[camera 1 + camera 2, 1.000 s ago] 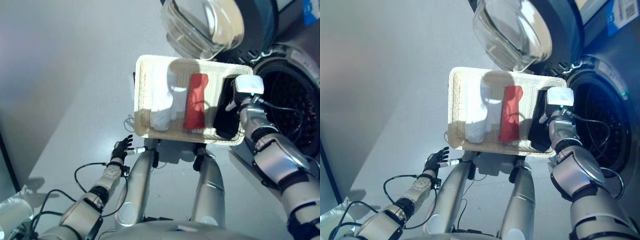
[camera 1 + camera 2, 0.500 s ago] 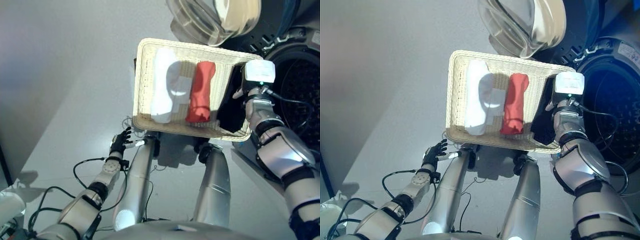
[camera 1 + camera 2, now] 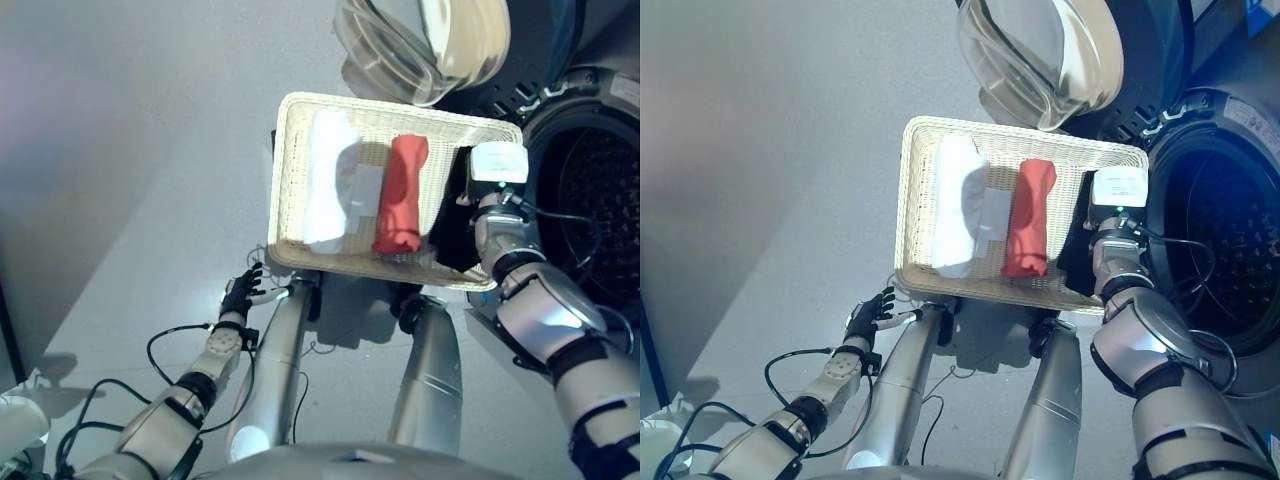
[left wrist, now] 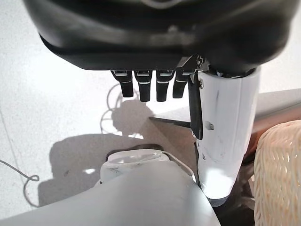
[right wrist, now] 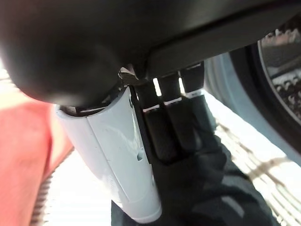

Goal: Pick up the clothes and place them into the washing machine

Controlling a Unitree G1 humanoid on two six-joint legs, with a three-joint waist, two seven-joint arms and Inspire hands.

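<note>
Grey floor; basket beside open washer. Right hand, fingers closing on black garment for pickup; left hand relaxed, idle.

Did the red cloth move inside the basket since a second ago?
No. The red cloth lies between the white cloth and the black cloth in the basket, as before; only the camera shifted.

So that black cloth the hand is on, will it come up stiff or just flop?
Probably flop: the black cloth lies crumpled in soft folds in the basket under the right hand. It looks thin, so likely light, and may drape and trail off the fingers. Unlike the rolled red cloth, it seems loose, so a corner could snag.
</note>
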